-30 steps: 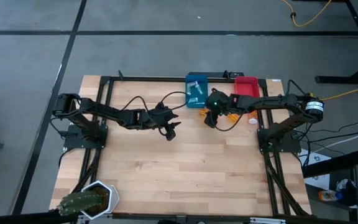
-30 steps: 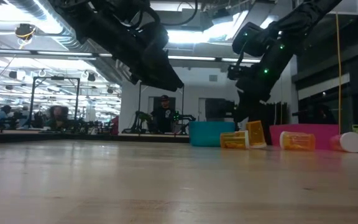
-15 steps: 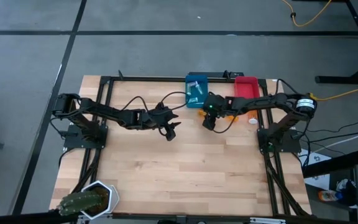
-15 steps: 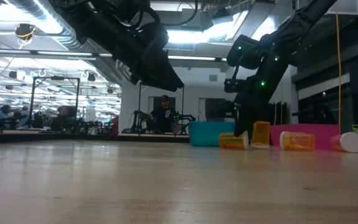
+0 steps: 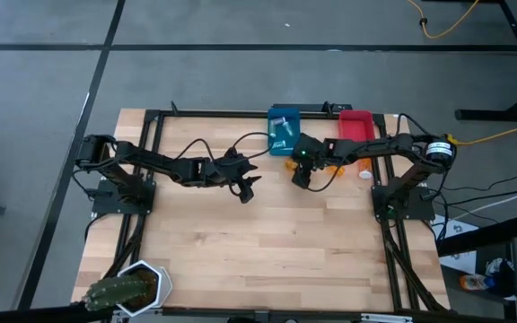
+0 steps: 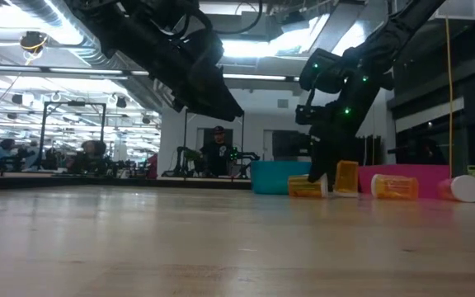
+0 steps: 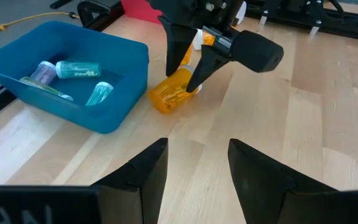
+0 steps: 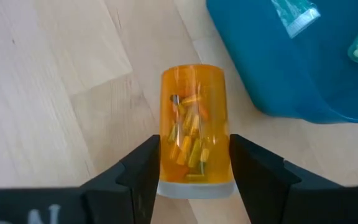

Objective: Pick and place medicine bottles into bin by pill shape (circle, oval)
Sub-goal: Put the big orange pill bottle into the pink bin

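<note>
An orange medicine bottle [image 8: 194, 140] with a pale cap lies on its side on the table beside the blue bin [image 5: 283, 133]. My right gripper [image 5: 301, 176] is low over it and open. Its two fingers stand close on either side of the bottle's cap end [image 8: 195, 186]. The left wrist view shows the same bottle [image 7: 169, 94] under the right gripper [image 7: 190, 70]. My left gripper [image 5: 246, 189] is open and empty above the table's middle. Teal and clear bottles [image 7: 79, 70] lie in the blue bin.
A red bin [image 5: 356, 126] stands to the right of the blue one. An upright orange bottle [image 6: 346, 178], a lying orange bottle [image 6: 395, 186] and a white-capped bottle [image 6: 467, 188] are near it. A hexagonal pot with a plant [image 5: 126, 287] sits at the near left corner.
My right gripper has come down and a little toward the table's left, so its fingers now straddle the lying orange bottle. My left arm has kept still.
</note>
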`<action>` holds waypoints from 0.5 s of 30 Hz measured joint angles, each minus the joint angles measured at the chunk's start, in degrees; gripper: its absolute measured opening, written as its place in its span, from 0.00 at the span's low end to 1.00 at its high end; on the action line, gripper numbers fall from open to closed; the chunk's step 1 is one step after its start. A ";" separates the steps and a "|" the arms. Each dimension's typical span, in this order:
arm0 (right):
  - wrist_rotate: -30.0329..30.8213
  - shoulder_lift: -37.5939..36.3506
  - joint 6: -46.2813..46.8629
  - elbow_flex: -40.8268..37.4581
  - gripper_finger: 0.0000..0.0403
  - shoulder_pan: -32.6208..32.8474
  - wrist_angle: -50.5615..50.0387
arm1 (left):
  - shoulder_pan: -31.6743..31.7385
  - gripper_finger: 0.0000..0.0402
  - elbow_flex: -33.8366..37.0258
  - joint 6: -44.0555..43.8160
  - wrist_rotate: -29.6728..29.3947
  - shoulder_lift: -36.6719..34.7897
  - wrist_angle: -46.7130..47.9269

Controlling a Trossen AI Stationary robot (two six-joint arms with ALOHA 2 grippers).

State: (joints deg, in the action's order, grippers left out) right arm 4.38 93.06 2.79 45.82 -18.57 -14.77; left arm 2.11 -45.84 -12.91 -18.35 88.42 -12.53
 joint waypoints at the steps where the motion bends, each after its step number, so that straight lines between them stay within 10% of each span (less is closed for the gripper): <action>1: -0.24 0.02 0.06 0.00 0.47 0.00 -0.13 | 0.00 0.41 0.00 0.00 0.00 0.00 0.01; 15: -5.99 0.48 0.22 -0.44 0.60 0.07 -5.21 | 0.00 0.41 0.00 0.01 -0.02 0.00 0.04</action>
State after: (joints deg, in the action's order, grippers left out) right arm -1.61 93.54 3.02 45.38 -18.50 -19.98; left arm 2.11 -45.84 -12.90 -18.36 88.42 -12.50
